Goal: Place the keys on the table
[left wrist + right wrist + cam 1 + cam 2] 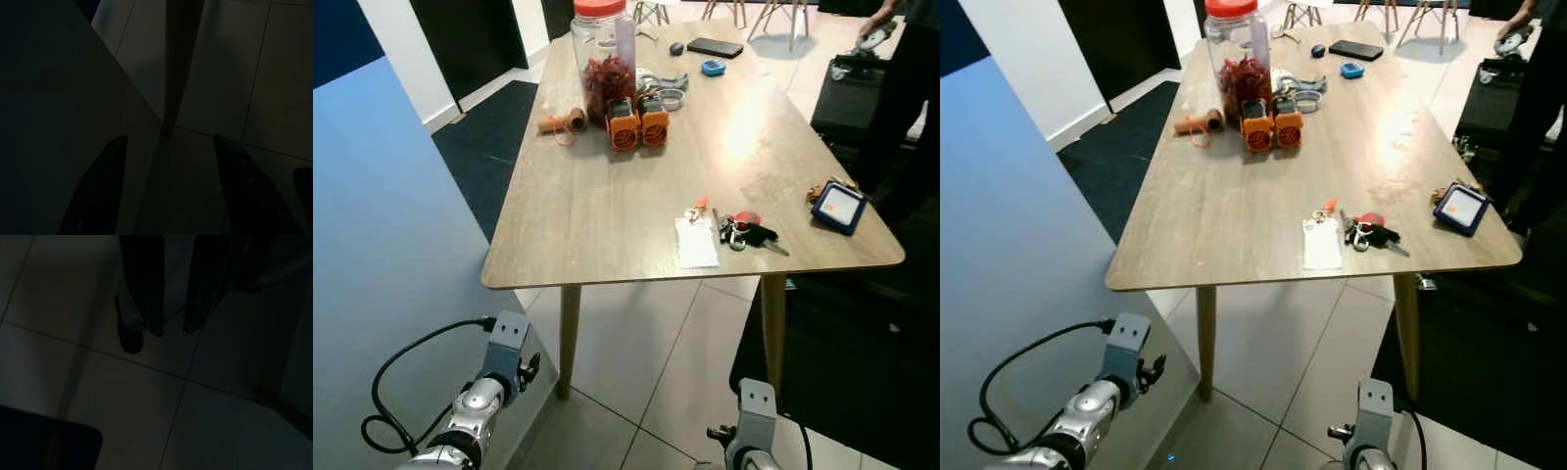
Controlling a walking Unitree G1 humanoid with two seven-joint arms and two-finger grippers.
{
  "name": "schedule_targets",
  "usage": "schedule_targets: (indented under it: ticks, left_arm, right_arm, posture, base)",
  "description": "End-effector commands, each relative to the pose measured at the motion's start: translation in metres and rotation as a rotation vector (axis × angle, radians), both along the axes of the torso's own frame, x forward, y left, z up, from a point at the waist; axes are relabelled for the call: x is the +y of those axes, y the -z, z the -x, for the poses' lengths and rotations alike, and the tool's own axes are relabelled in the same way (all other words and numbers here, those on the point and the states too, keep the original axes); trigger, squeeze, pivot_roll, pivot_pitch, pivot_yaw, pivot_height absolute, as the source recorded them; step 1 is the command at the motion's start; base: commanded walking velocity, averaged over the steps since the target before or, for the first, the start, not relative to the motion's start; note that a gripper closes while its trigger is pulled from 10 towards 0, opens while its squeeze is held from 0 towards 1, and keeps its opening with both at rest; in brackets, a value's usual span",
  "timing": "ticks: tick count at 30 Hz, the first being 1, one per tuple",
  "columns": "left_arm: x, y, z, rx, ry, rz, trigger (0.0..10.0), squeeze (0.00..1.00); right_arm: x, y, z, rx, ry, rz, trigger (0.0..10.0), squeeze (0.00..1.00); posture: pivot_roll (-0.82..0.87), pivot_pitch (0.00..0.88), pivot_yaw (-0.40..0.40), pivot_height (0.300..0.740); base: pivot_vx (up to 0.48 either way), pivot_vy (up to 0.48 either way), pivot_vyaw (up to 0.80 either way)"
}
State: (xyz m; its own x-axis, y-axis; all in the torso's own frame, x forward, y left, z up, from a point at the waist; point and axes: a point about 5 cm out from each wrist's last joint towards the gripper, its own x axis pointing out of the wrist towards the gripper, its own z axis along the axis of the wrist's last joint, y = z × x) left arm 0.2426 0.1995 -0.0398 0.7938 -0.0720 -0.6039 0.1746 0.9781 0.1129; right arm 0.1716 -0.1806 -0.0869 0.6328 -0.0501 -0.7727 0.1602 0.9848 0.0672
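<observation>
**Keys on the table, both arms hanging low**

The left gripper (166, 196) hangs down beside the table, its two black fingers (98, 191) spread wide apart over the floor tiles, a table leg (178, 63) rising just beyond them. The right gripper (173, 330) hangs idle as well, its fingers close together with only a narrow gap between the tips, pointing at the tiled floor; nothing is between them. From above, both silver arms show low down, the left arm (480, 401) trailing a black cable, the right arm (754, 436) just in front of the table's near right leg.

Up on the wooden table (607, 215), the keys (744, 232) lie flat near the front edge, towards the right corner, with a red tag among them. Just beside them lies a white card (695, 242). Further right sits a small blue-framed device (840, 207). At the far end stand a clear jar with a red lid (603, 59), two orange objects (638, 124) touching its base, a phone (715, 47) and other small items.
</observation>
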Motion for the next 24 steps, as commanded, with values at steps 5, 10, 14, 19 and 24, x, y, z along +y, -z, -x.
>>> schedule_targets:
  ticks: [5,10,14,19,24]
  left_arm:
    - [-0.002,0.009,0.013,0.014,-0.064,0.019,10.0,0.00]
    - [-0.013,0.016,0.024,0.016,-0.069,0.031,10.0,0.00]
    - [-0.015,0.018,0.027,0.010,-0.088,0.040,10.0,0.00]
    - [-0.015,0.019,0.031,0.003,-0.128,0.067,10.0,0.00]
    - [-0.017,0.018,0.029,-0.016,-0.130,0.074,10.0,0.00]
  right_arm:
    - [0.000,0.000,0.000,0.017,-0.143,0.041,10.0,0.00]
    - [-0.005,-0.002,-0.003,0.019,-0.222,0.064,10.0,0.00]
    - [-0.006,-0.003,-0.005,0.022,-0.256,0.072,10.0,0.00]
    - [-0.004,-0.006,-0.012,0.007,-0.287,0.081,10.0,0.00]
    - [-0.005,-0.008,-0.016,-0.014,-0.272,0.087,10.0,0.00]
  posture:
    - [0.06,0.061,0.011,0.740]
    - [0.08,0.069,-0.065,0.740]
    - [0.09,0.072,-0.102,0.740]
    - [0.10,0.070,-0.123,0.740]
    - [0.10,0.067,-0.124,0.740]
  base:
    - [0.000,0.000,0.00]
    - [0.000,0.000,0.00]
    - [0.000,0.000,0.00]
    - [0.000,0.000,0.00]
    - [0.000,0.000,0.00]
